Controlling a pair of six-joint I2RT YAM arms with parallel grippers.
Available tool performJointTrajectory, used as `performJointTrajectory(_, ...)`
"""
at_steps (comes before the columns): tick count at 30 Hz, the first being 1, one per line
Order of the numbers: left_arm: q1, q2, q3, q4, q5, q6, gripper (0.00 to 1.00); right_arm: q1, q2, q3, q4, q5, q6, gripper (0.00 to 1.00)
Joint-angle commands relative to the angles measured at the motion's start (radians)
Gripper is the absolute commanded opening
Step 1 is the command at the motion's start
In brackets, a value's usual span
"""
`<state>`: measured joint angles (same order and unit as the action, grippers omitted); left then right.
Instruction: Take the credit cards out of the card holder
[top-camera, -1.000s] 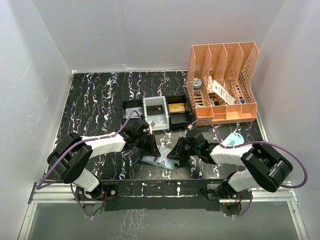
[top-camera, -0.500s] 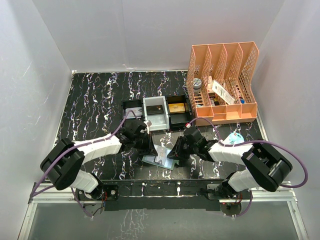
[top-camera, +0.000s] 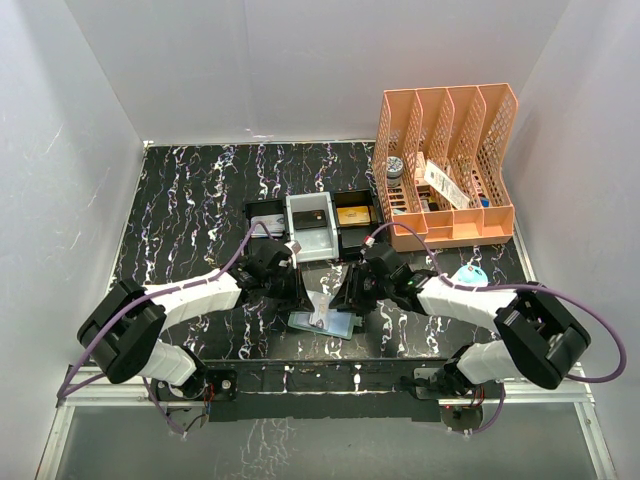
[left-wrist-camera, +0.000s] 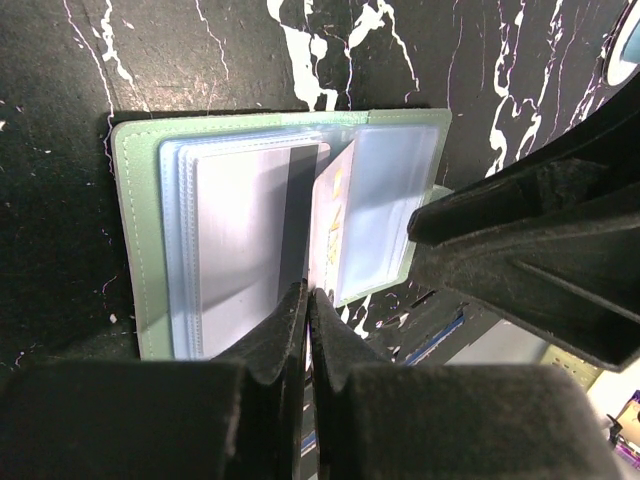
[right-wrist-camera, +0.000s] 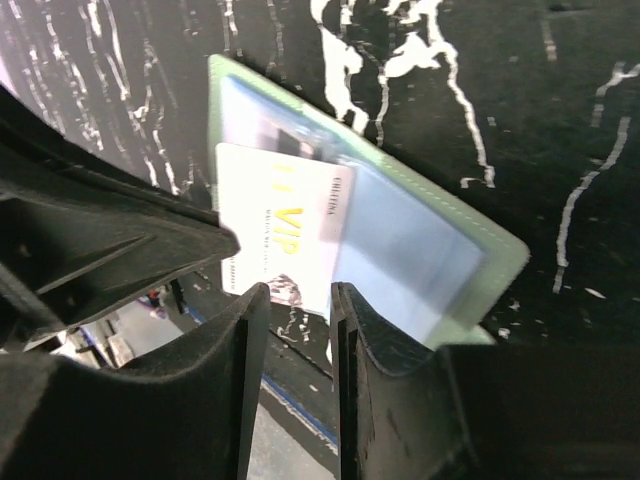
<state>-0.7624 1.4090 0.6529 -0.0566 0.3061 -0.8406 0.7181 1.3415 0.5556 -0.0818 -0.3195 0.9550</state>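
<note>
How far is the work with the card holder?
Done: the card holder lies open. In hand: a white card sticks partly out of it, between the open right fingers; the left fingers are shut at the holder's edge. Left: freeing it and the sleeved grey card.

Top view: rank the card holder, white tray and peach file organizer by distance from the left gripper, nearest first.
From the left gripper:
1. the card holder, lying open right at its fingertips, toward the near edge.
2. the white tray, behind it at mid-table.
3. the peach file organizer, far off at the right rear.
</note>
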Motion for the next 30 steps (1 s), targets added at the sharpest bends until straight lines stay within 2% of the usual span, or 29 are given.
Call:
performJointTrajectory(1,-0.003,-0.035,-0.005,-0.005,0.008,-0.003,0.00,-0.002,0.025,0.016,0.131,-0.065,0.037,0.30)
performJointTrajectory(5,-0.003,-0.029,-0.008,0.009,0.025,-0.007,0.00,-0.001,0.109,0.001,0.158,-0.077,0.039,0.29)
performJointTrajectory(7,-0.003,-0.024,-0.006,0.013,0.041,-0.007,0.00,0.000,0.140,-0.009,0.161,-0.075,0.039,0.26)
performJointTrajectory(12,-0.003,0.014,0.001,0.036,0.087,-0.005,0.15,-0.001,0.154,-0.044,0.164,-0.049,0.052,0.21)
performJointTrajectory(15,-0.003,0.033,0.001,0.070,0.119,-0.016,0.19,0.000,0.148,-0.058,0.166,-0.046,0.054,0.20)
performJointTrajectory(25,-0.003,0.051,0.016,0.074,0.130,-0.014,0.19,-0.001,0.142,-0.069,0.166,-0.038,0.059,0.20)
performJointTrajectory(30,-0.003,0.048,0.009,0.061,0.122,-0.010,0.09,0.000,0.136,-0.065,0.158,-0.035,0.056,0.20)
